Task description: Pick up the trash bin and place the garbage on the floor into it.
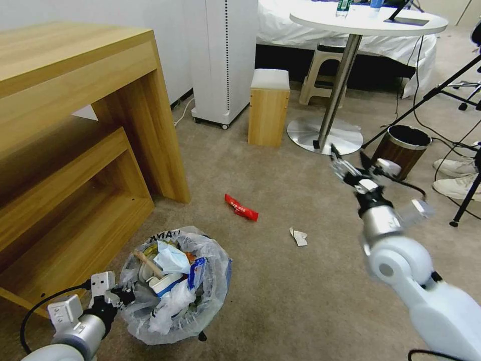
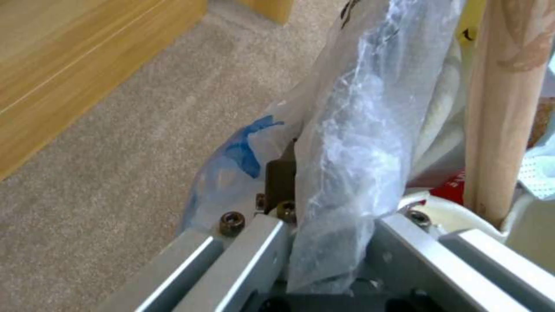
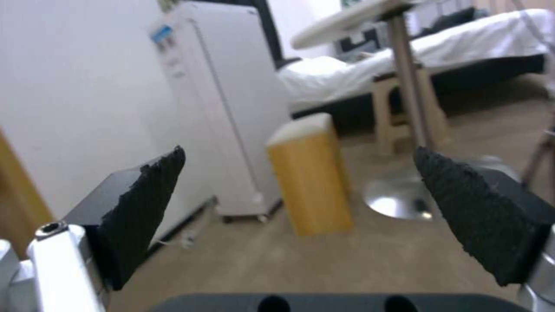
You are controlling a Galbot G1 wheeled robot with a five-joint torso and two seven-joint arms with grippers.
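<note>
The left hand (image 1: 122, 295) gripped the trash bin (image 1: 176, 285) rim, resting on the floor (image 1: 300, 291). The right hand (image 1: 345, 164) hovered released to the right of a red wrapper (image 1: 241, 207) and paper scrap (image 1: 299, 236).

Even, soft indoor light; faint shadows on floor (image 1: 280, 281). Head view bowed at edges. Right wrist view background blurred.
</note>
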